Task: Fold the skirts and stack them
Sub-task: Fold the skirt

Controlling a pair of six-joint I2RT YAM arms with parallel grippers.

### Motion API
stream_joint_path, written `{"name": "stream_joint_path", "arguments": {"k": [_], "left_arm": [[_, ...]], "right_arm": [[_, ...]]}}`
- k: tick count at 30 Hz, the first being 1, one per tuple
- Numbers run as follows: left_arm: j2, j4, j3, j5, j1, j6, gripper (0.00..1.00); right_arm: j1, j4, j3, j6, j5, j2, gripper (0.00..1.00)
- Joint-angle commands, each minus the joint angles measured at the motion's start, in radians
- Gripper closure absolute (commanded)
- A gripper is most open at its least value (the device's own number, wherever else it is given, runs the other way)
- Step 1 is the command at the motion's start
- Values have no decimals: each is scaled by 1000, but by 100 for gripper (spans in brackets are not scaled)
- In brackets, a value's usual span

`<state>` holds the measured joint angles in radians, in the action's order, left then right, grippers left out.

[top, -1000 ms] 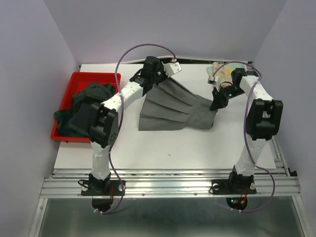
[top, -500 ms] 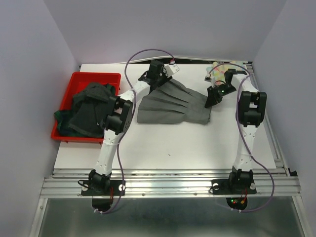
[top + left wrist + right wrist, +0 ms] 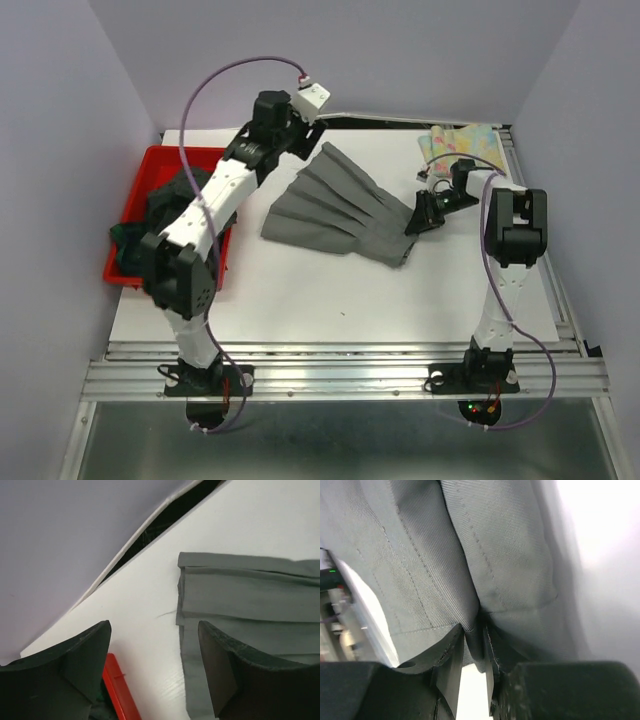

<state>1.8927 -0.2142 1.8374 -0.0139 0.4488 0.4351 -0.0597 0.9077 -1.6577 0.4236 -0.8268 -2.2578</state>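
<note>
Grey pleated cloth skirt [image 3: 335,212] lies mid-tabletop [image 3: 330,290]; pastel floral cloth skirt [image 3: 465,140] at the far-right corner; red plastic bin [image 3: 190,155] at the left edge, seemingly holding dark cloth skirts [image 3: 150,210].

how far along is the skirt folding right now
Done: one floral skirt looks folded at the far right. In hand: the grey pleated skirt lies spread, unfolded; the right fingers pinch its right end, the left fingers hang open near its far corner. Left: fold it, stack it, then the dark skirts heaped in the red bin.

Matt, twill-woven grey pleated skirt [image 3: 420,555]
</note>
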Motion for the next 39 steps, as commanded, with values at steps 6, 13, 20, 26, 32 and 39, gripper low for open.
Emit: {"name": "stream_joint_path", "arguments": {"k": [6,13,20,26,32,39], "left_arm": [[-383,-60,-535,-227,-1,-206,26],[-282,-79,-586,-279,7,-219,30],[-11,-67,-425,-236,5,-168,34],[166,-96,-268,-186,-7,-17,43],[252,-131,-155,-147,-9,215,44],[99,-67,-168,-214,-28,199,28]], "right_arm": [[141,-415,488,-587,26,202,76],[283,-1034,835,-1119,55,391,75],[339,-1025,831,-1113,77,572,37],[316,-704,713,-855,158,759,35],[271,-662,651,-649,307,729,38],[271,-799,651,-715,267,492,46]]}}
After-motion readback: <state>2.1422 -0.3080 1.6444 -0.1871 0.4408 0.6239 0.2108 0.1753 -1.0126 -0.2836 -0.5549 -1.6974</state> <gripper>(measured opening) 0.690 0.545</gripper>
